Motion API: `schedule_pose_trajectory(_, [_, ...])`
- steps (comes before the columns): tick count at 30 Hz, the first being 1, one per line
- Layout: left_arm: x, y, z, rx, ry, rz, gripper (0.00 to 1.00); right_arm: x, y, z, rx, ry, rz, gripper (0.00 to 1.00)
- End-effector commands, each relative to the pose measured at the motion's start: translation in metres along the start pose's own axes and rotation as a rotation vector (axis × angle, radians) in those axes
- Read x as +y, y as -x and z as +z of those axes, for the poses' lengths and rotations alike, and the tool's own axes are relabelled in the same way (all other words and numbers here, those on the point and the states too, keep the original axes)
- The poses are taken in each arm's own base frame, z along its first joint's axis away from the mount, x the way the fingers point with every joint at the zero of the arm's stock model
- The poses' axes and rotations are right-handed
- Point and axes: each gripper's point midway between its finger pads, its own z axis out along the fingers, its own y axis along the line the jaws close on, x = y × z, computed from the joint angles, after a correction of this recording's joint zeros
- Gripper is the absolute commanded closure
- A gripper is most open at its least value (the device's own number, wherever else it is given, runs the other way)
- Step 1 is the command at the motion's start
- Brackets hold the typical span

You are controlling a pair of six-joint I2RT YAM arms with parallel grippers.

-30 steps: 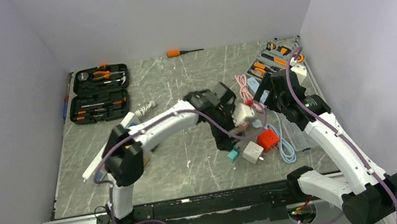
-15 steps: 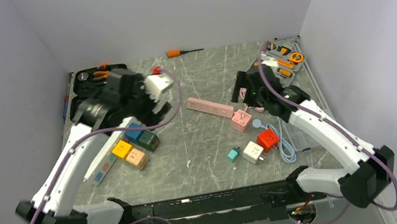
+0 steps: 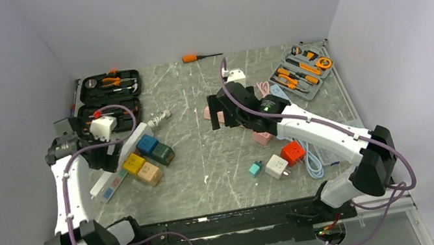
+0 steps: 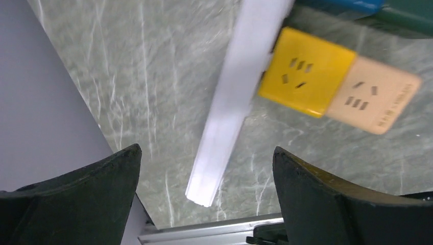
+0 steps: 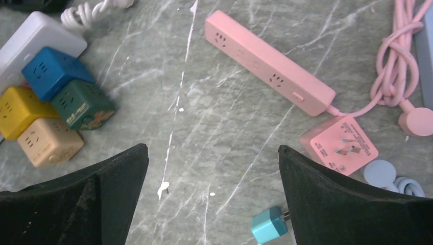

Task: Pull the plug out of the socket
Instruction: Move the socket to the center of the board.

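**Table** (image 3: 211, 182): grey marble, listed from the left edge to the right.

1. Tool case (image 3: 111, 103): black, laid open at the far left.
2. Left gripper (image 4: 207, 150): held above the left edge, over the near end of the white strip (image 4: 232, 102). The jaws are spread wide and nothing is gripped.
3. White strip: laid slantwise, with a coiled cord (image 3: 161, 115) at its far end.
4. Four cube sockets, set tight together along the white strip: blue cube (image 5: 51, 71) and green cube (image 5: 81, 104) farther back, yellow cube (image 4: 306, 71) and beige cube (image 4: 375, 102) nearer. The yellow and beige cubes are touching. Whether any of them is plugged into the strip cannot be told.
5. Screwdriver (image 3: 197, 56): orange handle, laid at the far edge.
6. Right gripper (image 5: 213, 149): held above the table's middle. The jaws are spread wide and nothing is gripped.
7. Pink strip (image 5: 268, 64): laid flat at the middle, outlets up, with a knotted pink cord (image 5: 403, 66) attached.
8. Pink plug (image 5: 416, 122): found at the cord's end, on the table and apart from the strip.
9. Pink adapter (image 5: 339, 145): laid prongs up, just beside the strip's cord end.
10. Teal plug (image 5: 268, 224): laid loose, nearer the arms.
11. White adapter (image 3: 276, 166) and red cube (image 3: 293, 152): placed side by side.
12. Blue cable (image 3: 314, 163): looped to the right of the red cube.
13. Tool tray (image 3: 301, 69): set at the far right.
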Motion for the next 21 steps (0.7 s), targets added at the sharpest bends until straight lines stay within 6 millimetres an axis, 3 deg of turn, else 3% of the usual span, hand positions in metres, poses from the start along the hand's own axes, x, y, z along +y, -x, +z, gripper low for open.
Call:
schedule_pose_trajectory(1, [0.019, -0.013, 0.012, -0.016, -0.05, -0.03, 0.01, 0.01, 0.014, -0.009, -0.064, 0.014, -0.02, 0.0])
schedule_pose_trajectory(6, [0.011, -0.042, 0.03, 0.057, -0.103, -0.007, 0.01, 0.004, 0.001, -0.011, -0.057, 0.018, -0.015, 0.0])
schedule_pose_trajectory(12, [0.007, -0.058, 0.051, 0.106, -0.13, 0.001, 0.01, -0.007, -0.011, -0.009, -0.046, -0.015, -0.016, 0.0])
schedule_pose_trajectory(16, [0.006, -0.057, 0.062, 0.1, -0.153, -0.004, 0.01, -0.015, -0.016, -0.009, -0.048, -0.038, -0.009, 0.0])
schedule_pose_trajectory(18, [0.004, -0.054, 0.065, 0.089, -0.179, -0.008, 0.04, -0.018, -0.019, -0.01, -0.048, -0.041, -0.004, 0.0])
schedule_pose_trajectory(21, [0.002, -0.051, 0.071, 0.09, -0.212, -0.025, 0.17, -0.022, -0.024, -0.011, -0.044, -0.046, -0.001, 0.0])
